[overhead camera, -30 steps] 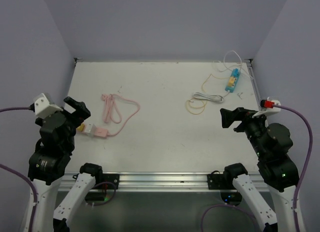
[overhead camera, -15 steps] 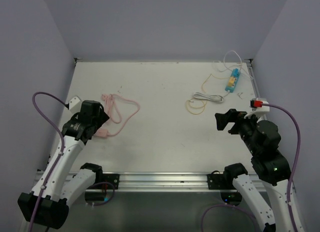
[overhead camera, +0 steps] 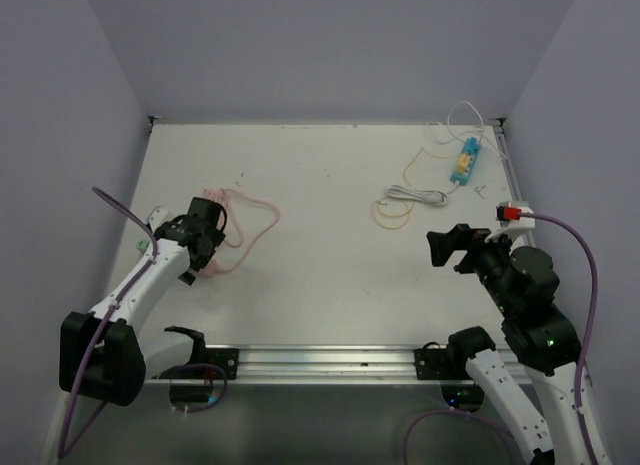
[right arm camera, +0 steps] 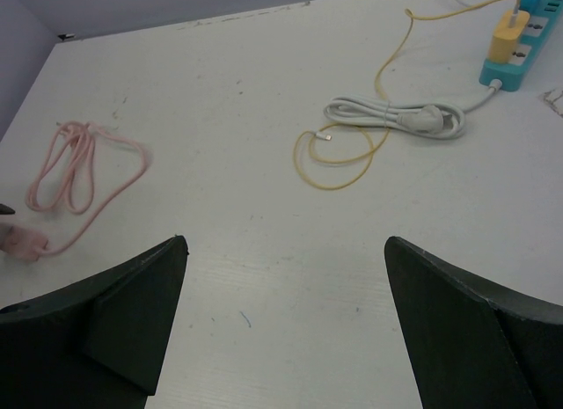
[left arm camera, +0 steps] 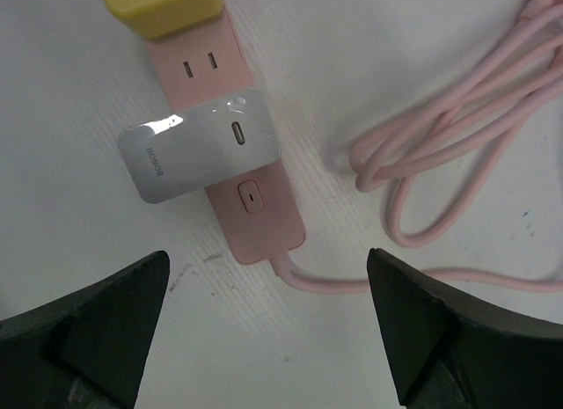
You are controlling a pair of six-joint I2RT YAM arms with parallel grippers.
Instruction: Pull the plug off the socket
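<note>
Left pincer (left arm camera: pixel 268 277): released, jaws spread wide, hanging over the desk (overhead camera: pixel 330 255) close to its left edge, in the near half. Directly beneath it, flat on the desk: pink power strip (left arm camera: pixel 264 224), apart from both fingers. Plugged into the strip: white HONOR charger (left arm camera: pixel 201 145), seated crosswise beside the strip's switch; one empty two-slot outlet next to it; then a yellow plug (left arm camera: pixel 163 6) at the end of the strip away from the cord. Pink cable (left arm camera: pixel 431 114): leaves the switch end of the strip and lies in a loose coil just beside it, toward the far edge. Right pincer (right arm camera: pixel 286 246): released, jaws wide apart, grasping nothing, held above the desk near the right edge. Far right corner: blue power strip (right arm camera: pixel 519 48) with a yellow adapter (right arm camera: pixel 510 29) plugged in; white cable bundle (right arm camera: pixel 396 114) nearby; thin yellow cable (right arm camera: pixel 380 75) looping around that bundle.
</note>
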